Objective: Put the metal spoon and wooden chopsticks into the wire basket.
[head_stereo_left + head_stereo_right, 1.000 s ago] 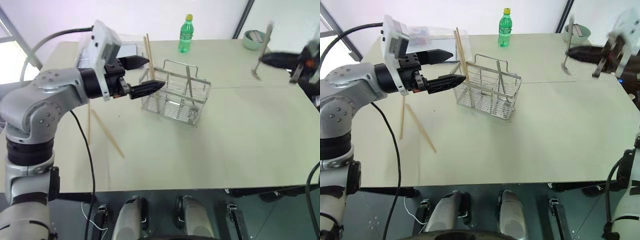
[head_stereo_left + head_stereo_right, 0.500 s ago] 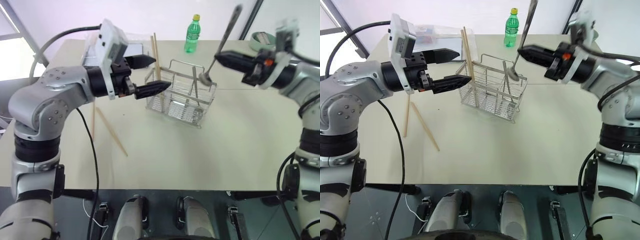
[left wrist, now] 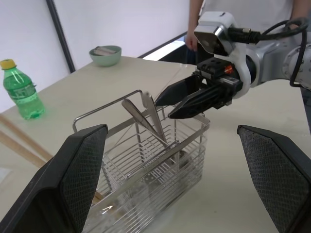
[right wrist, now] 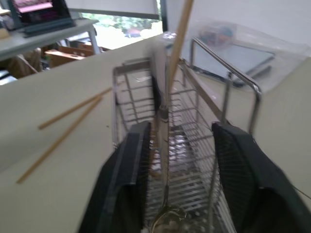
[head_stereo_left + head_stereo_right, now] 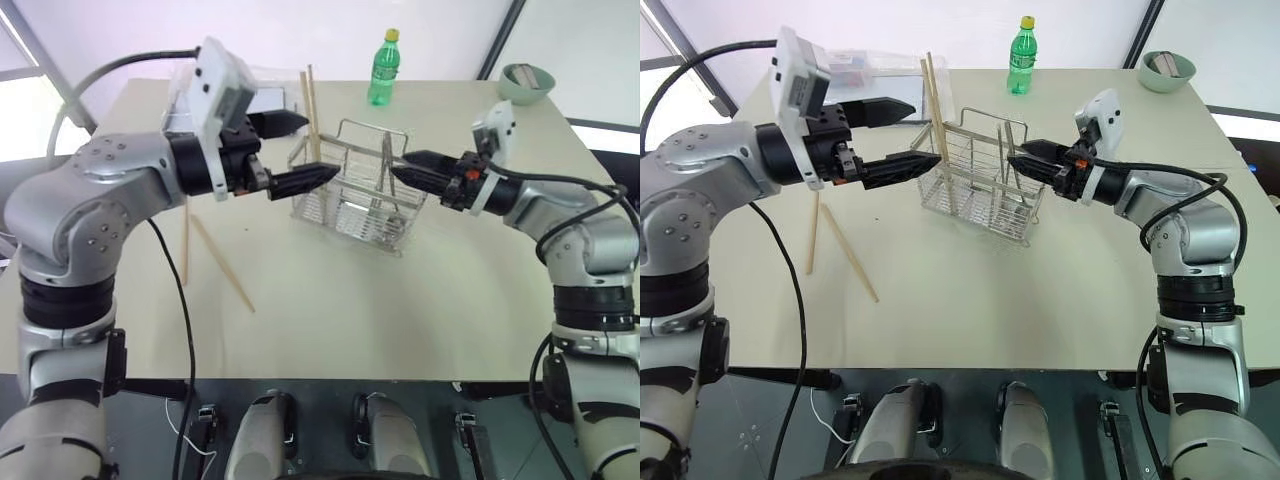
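While the head views set the wire basket (image 5: pixel 982 188) at upper centre of the worktop (image 5: pixel 1040 300), two wooden chopsticks (image 5: pixel 936 120) stand in its left end and two more lie at left. The left gripper (image 5: pixel 902 135) hangs wide at that end; the right gripper (image 5: pixel 1025 160), parted and empty, points at the opposite rim. Seen from the left wrist, two metal spoons (image 3: pixel 146 116) lean inside, perhaps crossing. Looking from the right wrist, one spoon bowl (image 4: pixel 167 224) rests at the basket floor.
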Available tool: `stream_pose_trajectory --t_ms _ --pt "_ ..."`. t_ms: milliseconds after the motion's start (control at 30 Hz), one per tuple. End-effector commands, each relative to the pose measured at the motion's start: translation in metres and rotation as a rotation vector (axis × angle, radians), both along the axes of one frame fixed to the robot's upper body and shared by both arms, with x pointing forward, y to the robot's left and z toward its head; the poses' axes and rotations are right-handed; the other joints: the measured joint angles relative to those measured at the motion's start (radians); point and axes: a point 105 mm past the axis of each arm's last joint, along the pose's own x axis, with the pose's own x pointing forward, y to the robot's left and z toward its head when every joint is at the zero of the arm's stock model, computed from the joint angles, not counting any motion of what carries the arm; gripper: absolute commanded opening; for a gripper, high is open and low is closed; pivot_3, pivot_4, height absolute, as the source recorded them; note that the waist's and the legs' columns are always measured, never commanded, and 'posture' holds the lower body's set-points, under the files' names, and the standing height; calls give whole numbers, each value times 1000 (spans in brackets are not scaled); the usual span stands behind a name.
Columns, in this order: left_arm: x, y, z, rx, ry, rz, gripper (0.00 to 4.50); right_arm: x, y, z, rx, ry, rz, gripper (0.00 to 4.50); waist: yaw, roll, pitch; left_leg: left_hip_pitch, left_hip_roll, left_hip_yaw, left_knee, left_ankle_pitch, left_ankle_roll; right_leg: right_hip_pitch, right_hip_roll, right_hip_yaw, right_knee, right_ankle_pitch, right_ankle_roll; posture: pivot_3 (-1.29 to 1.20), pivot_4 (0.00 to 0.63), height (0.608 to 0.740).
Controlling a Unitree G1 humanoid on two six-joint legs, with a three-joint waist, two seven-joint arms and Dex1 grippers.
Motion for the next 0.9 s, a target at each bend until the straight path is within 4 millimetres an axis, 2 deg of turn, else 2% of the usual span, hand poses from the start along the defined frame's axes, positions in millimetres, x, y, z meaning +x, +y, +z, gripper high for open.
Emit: stream_pose_trajectory --t_ms 33,167,233,333,367,467,633,667,900 --pt "-3 15 13 -30 -41 63 4500 1 -13 35 9 -103 -36 3908 -1 0 0 0 0 0 0 0 0 0 0 0 0 0 0 0 150 707" --pt "9 50 18 -123 10 249 4500 -7 -44 86 115 -170 -50 3908 -1 0 0 0 0 0 0 0 0 -1 0 0 0 0 0 0 150 707" --pt "24 76 22 -204 56 420 4500 -16 -56 108 167 -185 -25 3908 1 0 0 -1 0 0 0 0 0 -1 0 0 0 0 0 0 150 707" --pt "46 122 15 -302 169 727 4500 -39 -67 120 184 -166 78 3908 3 -2 0 0 1 -1 0 -3 5 0 0 0 0 0 0 0 150 707" --pt "53 141 3 -307 243 872 4500 -50 -67 117 170 -138 136 3908 1 -3 -1 0 1 -2 0 -4 8 2 0 -1 -1 0 0 0 150 707" --pt "61 172 -26 -299 391 1097 4500 -71 -62 104 124 -69 251 3908 1 -3 -1 1 0 -2 0 -5 8 3 0 -1 -1 0 0 0 150 707" --pt "77 182 -62 -213 514 1189 4500 -81 -53 80 88 -13 314 3908 1 -4 -1 0 1 -1 0 -4 6 1 0 -1 0 0 0 0 150 707" --pt "80 184 -68 -195 526 1202 4500 -81 -52 79 89 -13 315 3908 1 -3 -1 0 0 -1 0 -1 1 1 0 -1 0 0 0 0 150 707" --pt "114 187 -113 -121 631 1214 4500 -89 -46 69 76 -11 336 3908 5 -5 -1 -1 0 -1 0 -1 1 0 -1 -2 -1 0 0 0 150 707"
